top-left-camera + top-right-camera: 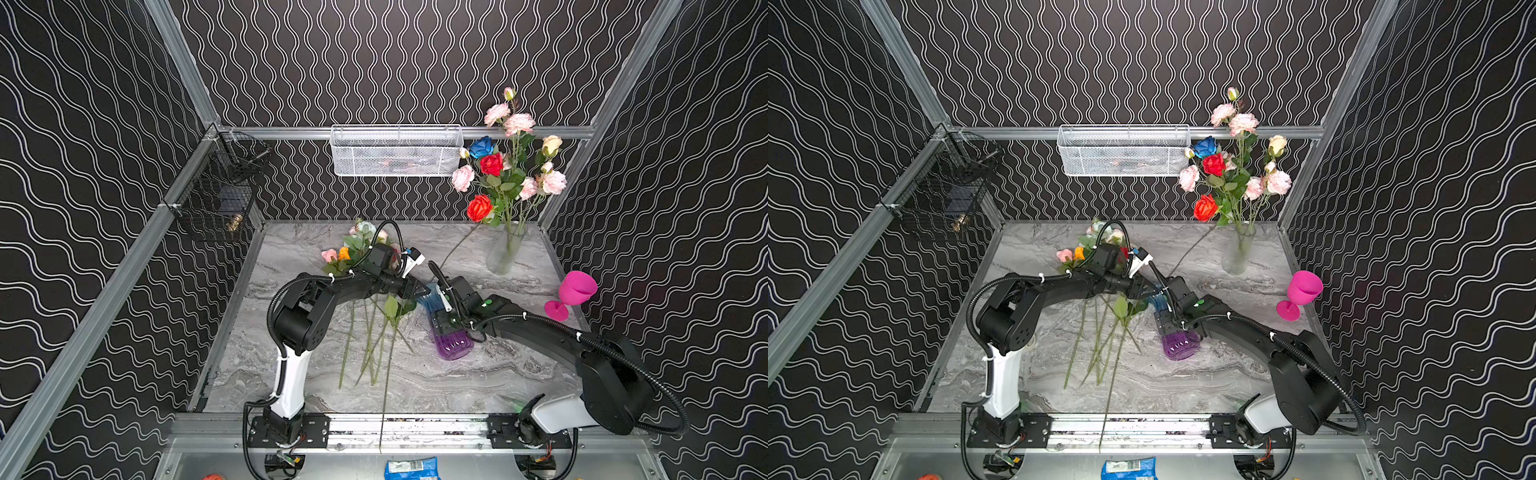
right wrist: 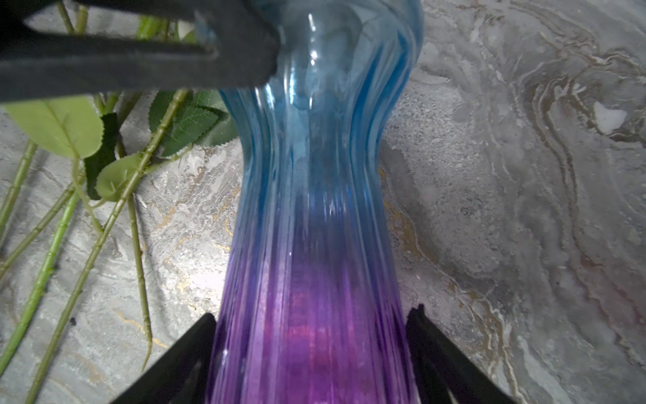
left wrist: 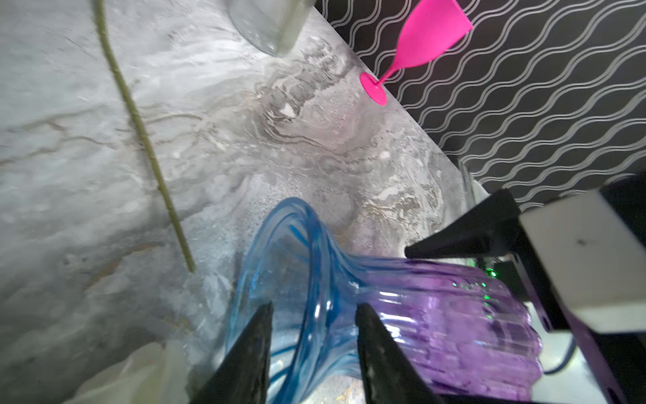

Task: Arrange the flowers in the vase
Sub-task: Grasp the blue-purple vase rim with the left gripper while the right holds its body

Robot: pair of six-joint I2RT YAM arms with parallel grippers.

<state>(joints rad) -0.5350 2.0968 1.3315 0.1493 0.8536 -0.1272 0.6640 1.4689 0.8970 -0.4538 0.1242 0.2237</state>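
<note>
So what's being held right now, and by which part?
The blue-and-purple vase: the right gripper clasps its purple body. The left gripper straddles its blue rim; whether its jaws pinch it cannot be told.

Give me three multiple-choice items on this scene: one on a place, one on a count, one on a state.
1. The goblet is: A in the basket; B by the table's right edge; C among the loose stems.
2. Red blooms in the clear vase: A none; B five; C two.
3. The right gripper: A straddles the blue-purple vase; B holds a stem; C hangs over the goblet.
Key: B, it stands near that edge; C, two red heads show above the glass; A, its fingers flank the purple body.
</note>
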